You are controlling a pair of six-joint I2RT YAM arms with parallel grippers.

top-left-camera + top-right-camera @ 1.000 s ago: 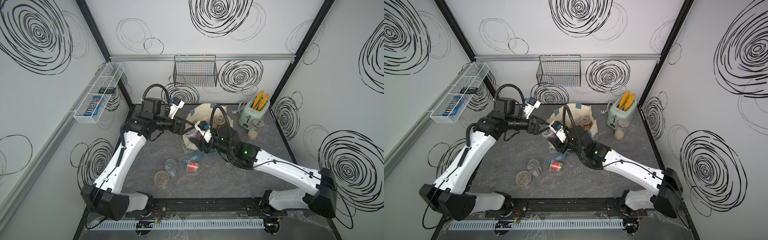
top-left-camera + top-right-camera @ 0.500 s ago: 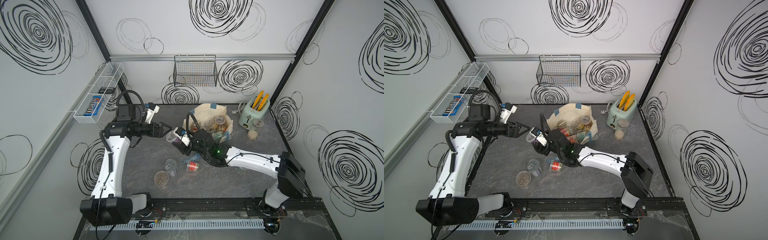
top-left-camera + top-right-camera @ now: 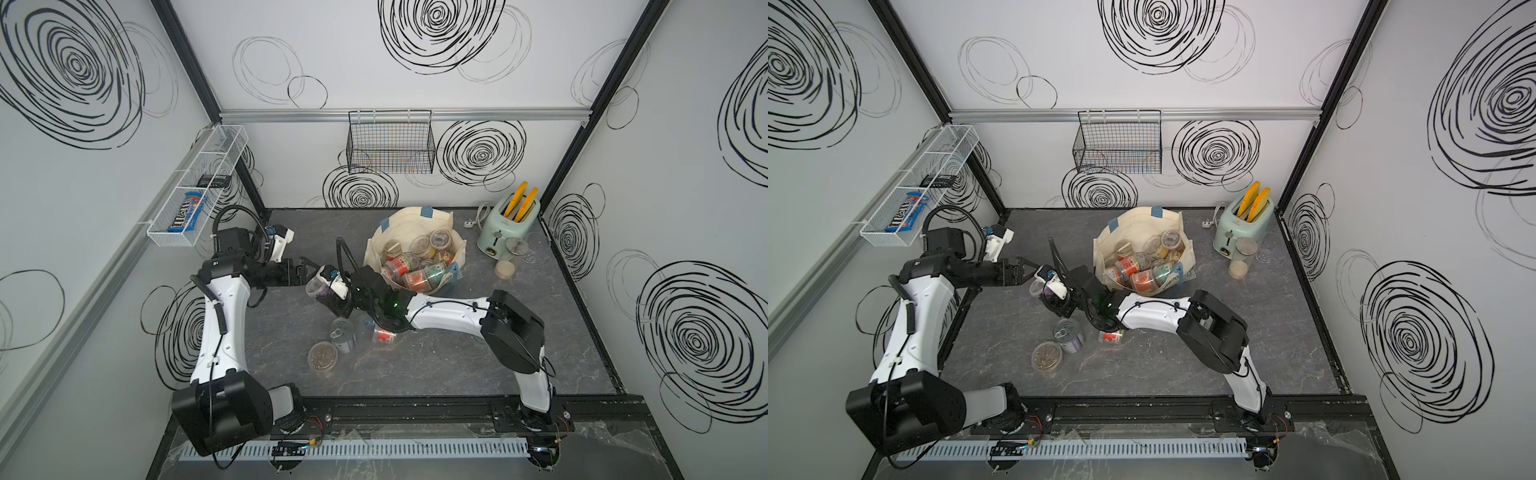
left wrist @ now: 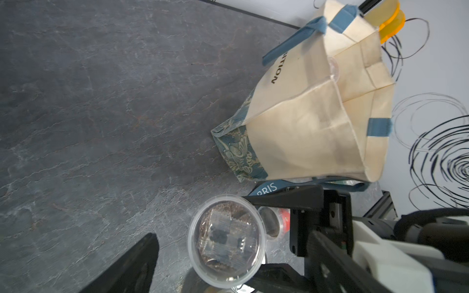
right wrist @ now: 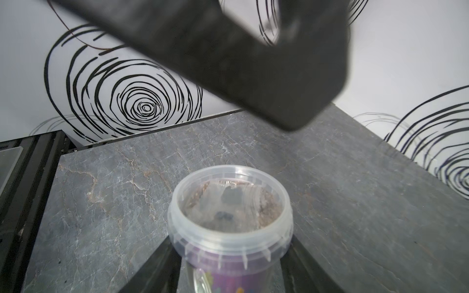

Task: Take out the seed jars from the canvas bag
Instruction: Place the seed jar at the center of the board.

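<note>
The cream canvas bag (image 3: 415,232) (image 3: 1142,228) stands open at the back with several seed jars (image 3: 399,266) inside. Left of the bag and above the table, my right gripper (image 3: 323,291) (image 5: 229,269) is shut on a purple-labelled seed jar (image 3: 314,286) (image 3: 1037,286) (image 5: 229,215) (image 4: 226,241). The jar's clear lid faces my left gripper (image 3: 309,269) (image 4: 228,276), which stands open close in front of it. A seed jar (image 3: 322,355) with its lid up and a red-labelled seed jar (image 3: 383,336) on its side rest on the table.
A pull-tab can (image 3: 344,334) lies beside the loose jars. A mint toaster (image 3: 509,226) and a tall clear canister (image 3: 515,259) stand at the back right. A wire basket (image 3: 390,145) hangs on the back wall and a white wire shelf (image 3: 195,187) on the left wall.
Both grippers have moved left, away from the bag's mouth. My right gripper brought the purple-labelled jar out with it, and my left gripper now faces the jar's lid.
</note>
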